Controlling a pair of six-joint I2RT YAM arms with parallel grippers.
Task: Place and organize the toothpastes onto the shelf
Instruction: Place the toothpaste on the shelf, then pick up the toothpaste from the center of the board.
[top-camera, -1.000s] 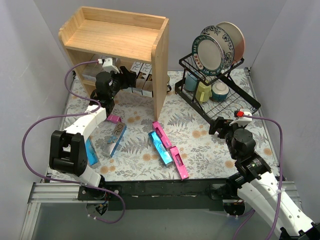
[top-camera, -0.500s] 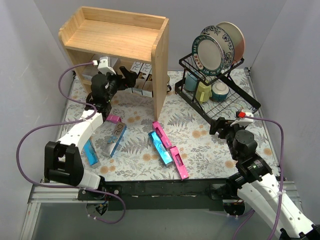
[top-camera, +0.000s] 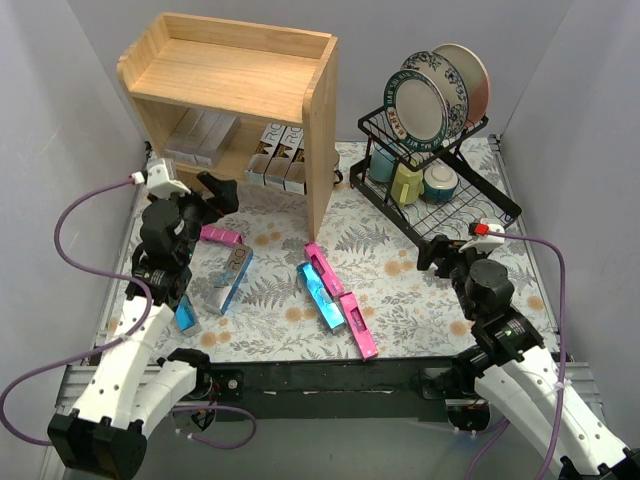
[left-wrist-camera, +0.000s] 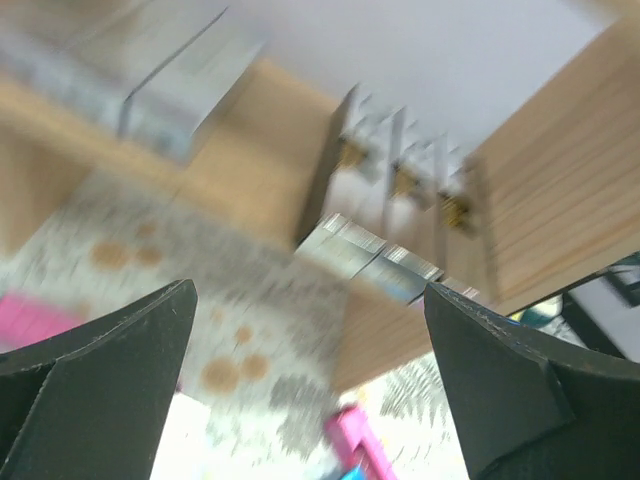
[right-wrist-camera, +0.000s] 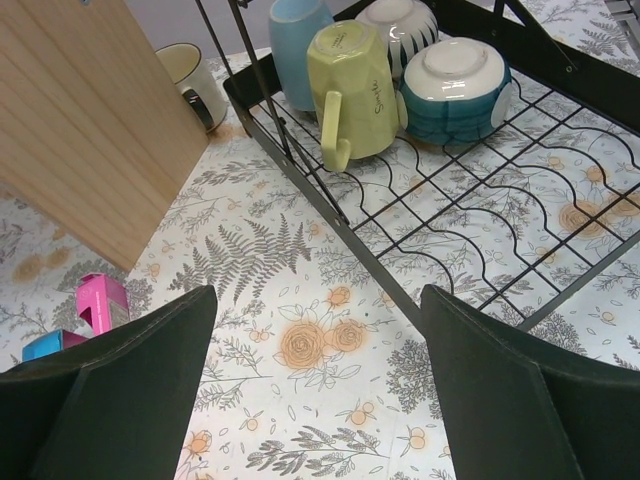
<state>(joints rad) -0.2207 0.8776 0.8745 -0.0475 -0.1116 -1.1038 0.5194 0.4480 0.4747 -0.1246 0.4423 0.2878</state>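
Wood, pale and unvarnished, is forming the two-tier shelf (top-camera: 322, 120) standing at the far left of the floral table mat (top-camera: 400, 300). On its lower tier, silver-white cartons (top-camera: 200, 135) are lying flat at the left, while brown-gold patterned cartons (top-camera: 283, 158) are lying flat at the right. Lying loose on the mat are a short pink carton (top-camera: 222, 236) and a silver-and-teal carton (top-camera: 232, 278) near the left arm, a blue carton (top-camera: 186, 316) partly hidden by that arm, and a teal carton (top-camera: 320, 292) resting alongside two pink cartons (top-camera: 356, 325) at centre. Left gripper (top-camera: 220, 192) is hovering over the mat just in front of the shelf, jaws spread wide and holding nothing; its wrist view is blurred. Right gripper (top-camera: 440, 256) is hanging near the black dish rack (top-camera: 440, 205), jaws likewise wide and empty.
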